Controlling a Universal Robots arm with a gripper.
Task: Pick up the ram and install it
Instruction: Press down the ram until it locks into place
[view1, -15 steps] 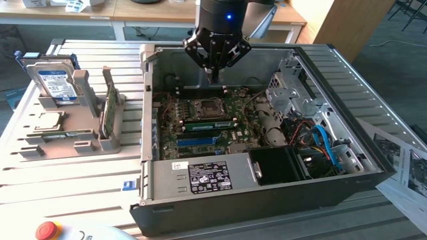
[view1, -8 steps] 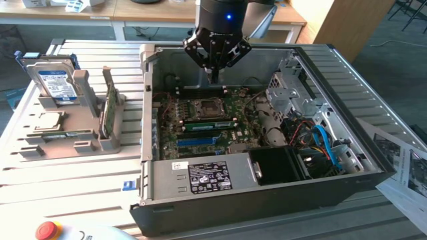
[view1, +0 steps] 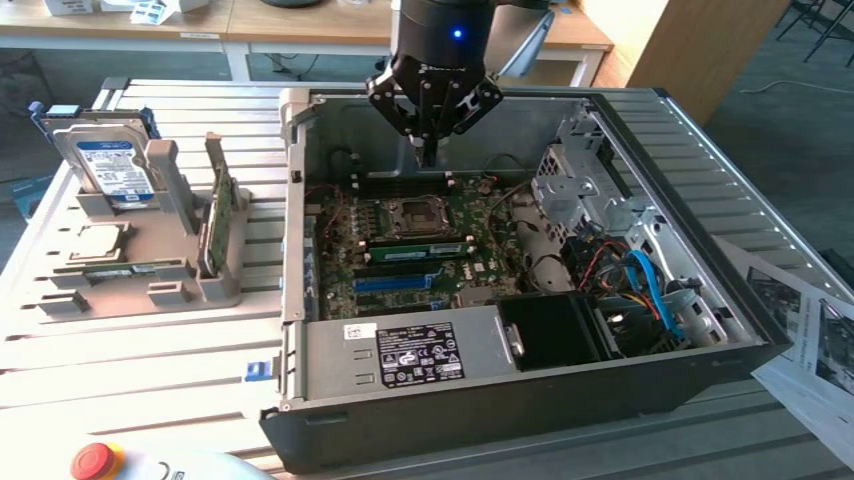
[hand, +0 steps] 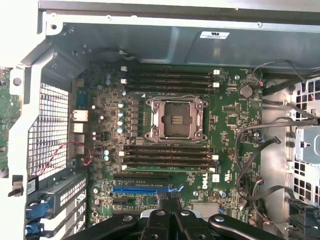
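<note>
The ram (view1: 218, 225) is a thin green stick standing on edge in a grey holder (view1: 160, 240) on the table, at the exterior view's left of the open computer case (view1: 747, 330). My gripper (view1: 426, 152) hangs over the far part of the case, above the motherboard (view1: 400, 270), well away from the ram. Its fingers point straight down, shut with nothing between them. In the wrist view the gripper (hand: 168, 200) looks down on the empty processor socket (hand: 176, 119), with dark memory slots (hand: 170, 155) on both sides of it.
A blue-labelled hard drive (view1: 114, 165) and a square silver processor (view1: 96, 240) sit in the same holder. A green strip (view1: 420, 250) lies along the slots by the socket. The case holds a power supply (view1: 414, 355), a drive cage (view1: 581, 185) and cables. A red button (view1: 96, 460) and papers (view1: 814, 340) lie outside the case.
</note>
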